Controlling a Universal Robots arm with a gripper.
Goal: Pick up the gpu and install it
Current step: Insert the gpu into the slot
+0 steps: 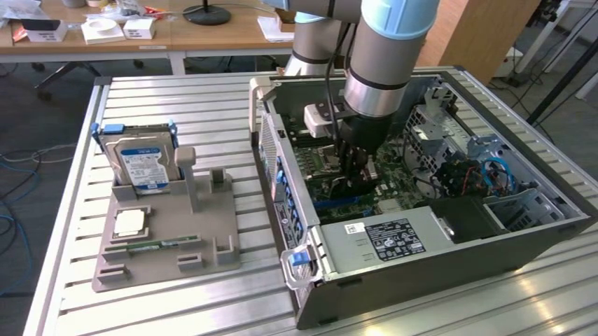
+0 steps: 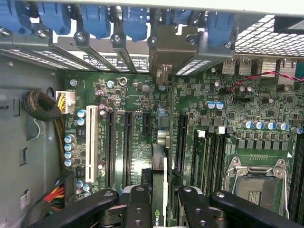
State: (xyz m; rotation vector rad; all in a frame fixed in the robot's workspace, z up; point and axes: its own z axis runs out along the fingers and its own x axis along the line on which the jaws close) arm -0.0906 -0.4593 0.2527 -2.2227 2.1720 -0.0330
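My gripper (image 1: 358, 171) reaches down into the open computer case (image 1: 523, 241) over the green motherboard (image 2: 237, 109). In the wrist view the gripper (image 2: 161, 197) is shut on the gpu (image 2: 159, 164), a thin dark card seen edge-on between the black fingers (image 2: 137, 204). The card stands upright along a long black expansion slot in the middle of the board. Its metal bracket (image 2: 166, 45) lies against the case's rear slot openings. I cannot tell whether the card's edge is seated in the slot. From the exterior camera the gripper hides most of the card.
A grey holder tray (image 1: 168, 238) on the exterior view's left carries a hard drive (image 1: 140, 157), a square chip (image 1: 129, 222) and a green memory stick (image 1: 150, 245). Inside the case are the power supply (image 1: 383, 238), an empty CPU socket (image 2: 256, 185), a cable bundle (image 2: 40, 107) and blue slot latches (image 2: 95, 19).
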